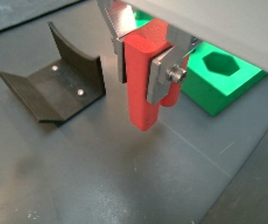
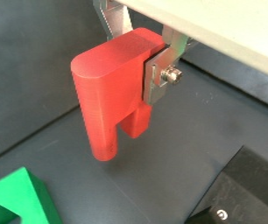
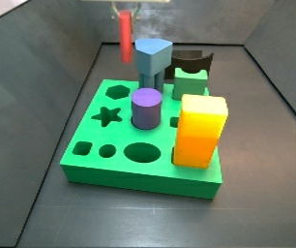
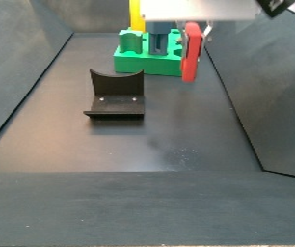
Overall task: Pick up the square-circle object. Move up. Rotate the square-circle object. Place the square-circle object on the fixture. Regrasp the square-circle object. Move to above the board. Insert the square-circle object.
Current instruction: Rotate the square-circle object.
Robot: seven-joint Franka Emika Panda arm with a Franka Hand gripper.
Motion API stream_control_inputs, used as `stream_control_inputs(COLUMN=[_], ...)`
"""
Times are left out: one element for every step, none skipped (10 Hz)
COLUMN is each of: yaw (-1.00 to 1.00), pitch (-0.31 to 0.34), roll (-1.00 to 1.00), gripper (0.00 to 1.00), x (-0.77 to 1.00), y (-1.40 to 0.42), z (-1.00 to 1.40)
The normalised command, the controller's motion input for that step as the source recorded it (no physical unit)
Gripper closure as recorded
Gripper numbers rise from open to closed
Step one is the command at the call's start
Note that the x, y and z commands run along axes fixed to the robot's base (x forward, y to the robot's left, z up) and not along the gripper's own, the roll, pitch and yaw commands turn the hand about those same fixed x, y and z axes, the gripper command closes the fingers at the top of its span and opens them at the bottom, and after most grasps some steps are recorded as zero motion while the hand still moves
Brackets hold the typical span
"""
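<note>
So the gripper (image 1: 148, 66) is up in the air with its jaws clamped on the upper part of the square-circle object (image 1: 144, 83), which hangs vertical, clear of the floor. The fixture (image 4: 116, 94) sits below and off to one side of the jaws, and the board (image 3: 144, 145) is close behind them. My worry: the grip looks like it's only on the top end, so rotating it could let the red piece swing or slip in the pads, and then it'd land crooked in the fixture.
</note>
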Motion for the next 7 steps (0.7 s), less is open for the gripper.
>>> stream_control_inputs(yaw=[-0.05,-0.05,-0.05,-0.05,-0.05,-0.05,-0.05], pitch=[-0.053,-0.053,-0.053,-0.053,-0.053,-0.05,-0.045], roll=[-0.24,-0.25,-0.26,-0.27,-0.28,-0.29,-0.3], gripper=[1.0,1.0,1.0,1.0,1.0,1.0,1.0], x=[0.04,0.04,0.03,0.03,0.04,0.04,0.04], y=[0.02,0.02,0.02,0.03,0.03,0.03,0.03], z=[-1.0,-0.84,-0.71,-0.59,-0.43,-0.31,-0.16])
